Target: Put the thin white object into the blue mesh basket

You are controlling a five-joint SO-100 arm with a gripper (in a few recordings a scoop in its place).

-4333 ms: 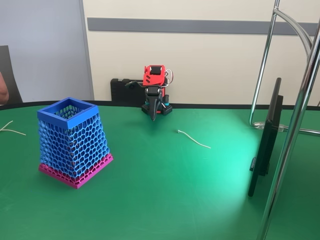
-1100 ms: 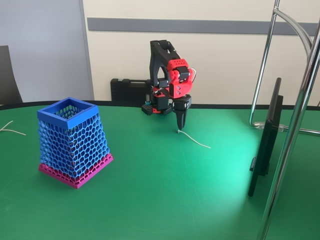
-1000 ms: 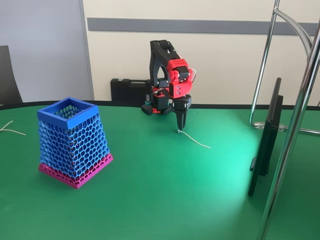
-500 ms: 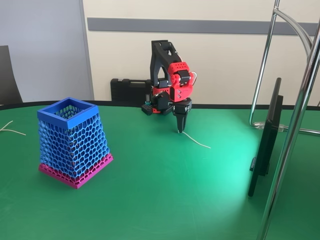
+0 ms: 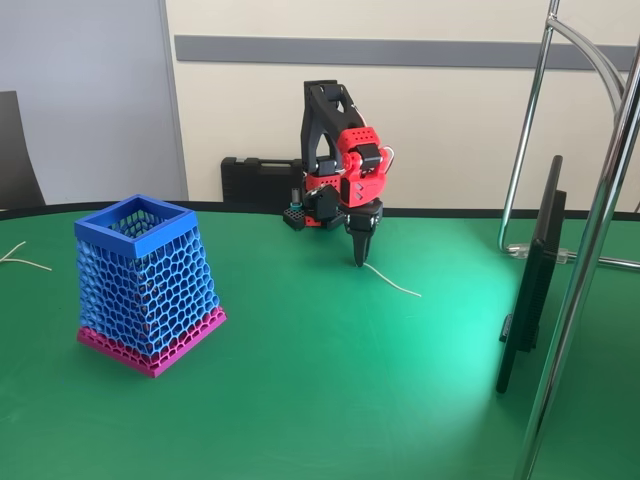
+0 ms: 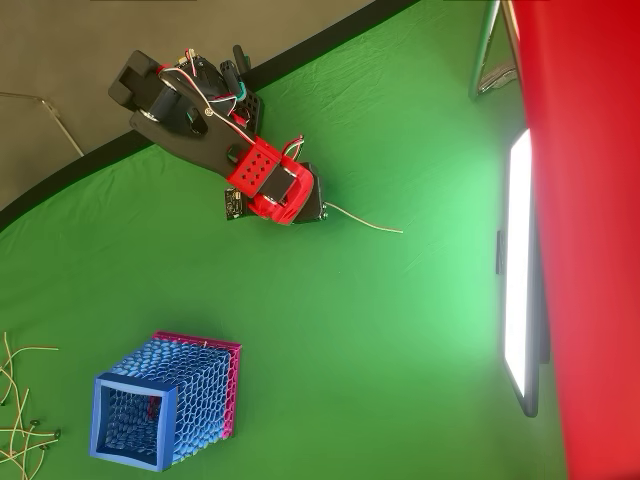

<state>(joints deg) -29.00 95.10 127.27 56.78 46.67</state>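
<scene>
Lowered and part open, the claw is just above one end of the thin, curved white strand.

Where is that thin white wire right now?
In the fixed view, the thin white wire lies on the green table right of centre, one end under the robot's hand.

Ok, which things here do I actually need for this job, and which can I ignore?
For the job:
- gripper, part open just above one end of the strand
- thin white object, far end on the table
- blue mesh basket, upright at the left of the fixed view

Ignore:
- loose white wires at the table edge
- black screen at the right
- chrome stand
- black case behind the arm
</scene>
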